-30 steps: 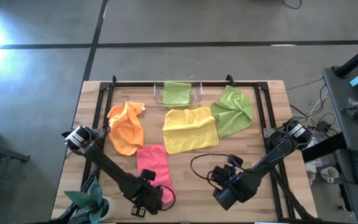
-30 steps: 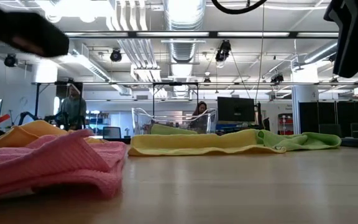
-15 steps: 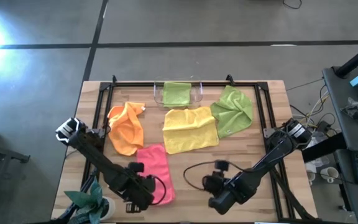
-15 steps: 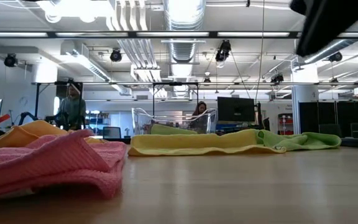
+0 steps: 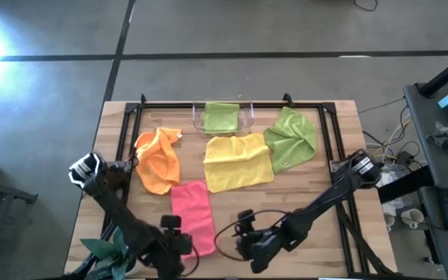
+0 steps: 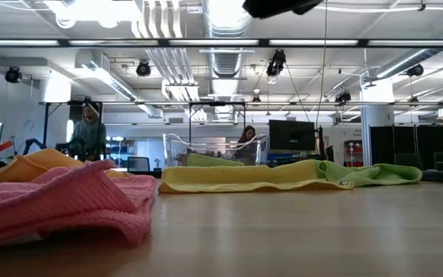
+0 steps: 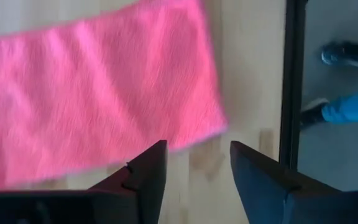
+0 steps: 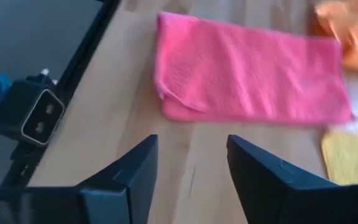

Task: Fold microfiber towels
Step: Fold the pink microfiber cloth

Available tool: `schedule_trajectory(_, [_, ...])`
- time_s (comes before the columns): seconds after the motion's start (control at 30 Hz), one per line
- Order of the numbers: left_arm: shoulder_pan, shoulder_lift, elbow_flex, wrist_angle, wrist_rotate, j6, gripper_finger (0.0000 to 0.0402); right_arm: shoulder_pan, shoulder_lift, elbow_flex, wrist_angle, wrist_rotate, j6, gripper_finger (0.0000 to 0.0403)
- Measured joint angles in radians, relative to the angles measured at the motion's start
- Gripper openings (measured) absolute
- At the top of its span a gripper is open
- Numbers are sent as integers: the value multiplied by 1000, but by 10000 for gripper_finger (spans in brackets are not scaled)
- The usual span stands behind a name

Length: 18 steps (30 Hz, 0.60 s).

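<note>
The pink towel lies folded into a long strip near the table's front edge, flat on the wood. My left gripper hangs open just above and beside the near end of the pink towel, touching nothing. My right gripper is open too. It points slantwise at the pink towel from the table's right. The orange towel, the yellow towel and a lime green towel lie crumpled farther back. Another green towel sits in the clear tray.
A black frame rail runs along the table's edge, and a small black camera box sits by the front edge. A potted plant stands at the front left corner. Bare wood lies right of the pink towel. People stand in the room behind.
My left gripper has risen higher by the pink towel's near end. My right gripper has swung toward the table's left, toward the pink towel, rolling its wrist as it went. The pink towel stays flat where it was.
</note>
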Motion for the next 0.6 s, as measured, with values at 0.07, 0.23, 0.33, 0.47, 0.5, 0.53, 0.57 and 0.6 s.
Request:
schedule_trajectory(0.07, [-20,26,0,29,-46,0,161,-1,20,0,24,-11,-61,184])
schedule_trajectory(0.23, [-54,91,0,86,-89,-42,161,-19,69,0,48,-16,-118,185])
schedule_trajectory(0.33, [-68,125,-1,116,-98,-53,161,-30,88,0,73,-34,-123,185])
schedule_trajectory(0.47, [-79,164,-1,152,-105,-54,161,-46,133,2,164,-96,-149,185])
schedule_trajectory(0.5, [-81,174,-1,156,-105,-54,161,-50,147,2,189,-109,-155,185])
schedule_trajectory(0.53, [-83,185,-1,152,-107,-54,161,-53,160,4,209,-124,-158,185])
schedule_trajectory(0.57, [-83,194,-1,153,-107,-54,161,-55,171,8,221,-125,-159,185])
schedule_trajectory(0.6, [-85,205,-1,158,-107,-54,161,-58,184,15,225,-128,-161,185])
